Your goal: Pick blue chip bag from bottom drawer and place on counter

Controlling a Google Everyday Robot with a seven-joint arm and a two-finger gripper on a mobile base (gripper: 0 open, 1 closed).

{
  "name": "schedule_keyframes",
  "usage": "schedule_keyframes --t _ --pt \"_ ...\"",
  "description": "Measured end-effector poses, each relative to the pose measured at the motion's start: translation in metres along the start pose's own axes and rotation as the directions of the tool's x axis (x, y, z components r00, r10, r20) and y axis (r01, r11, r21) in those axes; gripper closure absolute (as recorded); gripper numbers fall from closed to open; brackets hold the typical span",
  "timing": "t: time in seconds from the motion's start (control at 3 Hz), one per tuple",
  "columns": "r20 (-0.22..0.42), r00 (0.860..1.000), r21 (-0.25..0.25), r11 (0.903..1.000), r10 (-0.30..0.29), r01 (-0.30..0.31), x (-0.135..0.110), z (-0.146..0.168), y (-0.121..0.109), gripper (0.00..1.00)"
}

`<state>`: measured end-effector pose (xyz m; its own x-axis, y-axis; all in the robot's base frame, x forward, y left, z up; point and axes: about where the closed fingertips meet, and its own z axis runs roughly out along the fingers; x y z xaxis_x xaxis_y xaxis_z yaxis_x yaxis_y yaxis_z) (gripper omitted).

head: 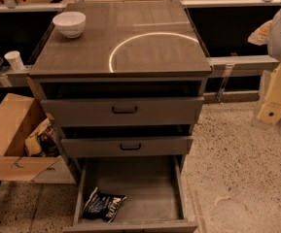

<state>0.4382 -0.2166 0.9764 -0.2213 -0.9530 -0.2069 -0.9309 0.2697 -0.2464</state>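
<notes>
Crinkled dark navy foil chip bag with white lettering is lying flat on the bare floor of the wide grey metal bottom drawer, in the drawer's front left corner, just beside its left wall. The pale cream gripper is hanging well above and to the right of the drawer, apart from the bag; whether it is released or clenched cannot be told. The flat dark grey-brown counter with its pale arc is sitting above the drawer, with a white ceramic bowl resting at its back left. The reach is judged not yet begun. The bag is best approached from straight above, the drawer's left wall and front lip being kept clear, and the foil being pinched across its crumpled middle.
</notes>
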Motion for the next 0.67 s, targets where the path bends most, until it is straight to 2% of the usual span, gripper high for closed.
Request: schedule_keyframes --t 0.33,0.67 --pt "0.007 1.000 -0.002 1.0000 0.001 -0.001 -0.003 0.008 -0.003 0.00" --pt "0.038 0.999 -0.047 0.9988 -0.010 0.012 -0.012 0.056 0.002 0.00"
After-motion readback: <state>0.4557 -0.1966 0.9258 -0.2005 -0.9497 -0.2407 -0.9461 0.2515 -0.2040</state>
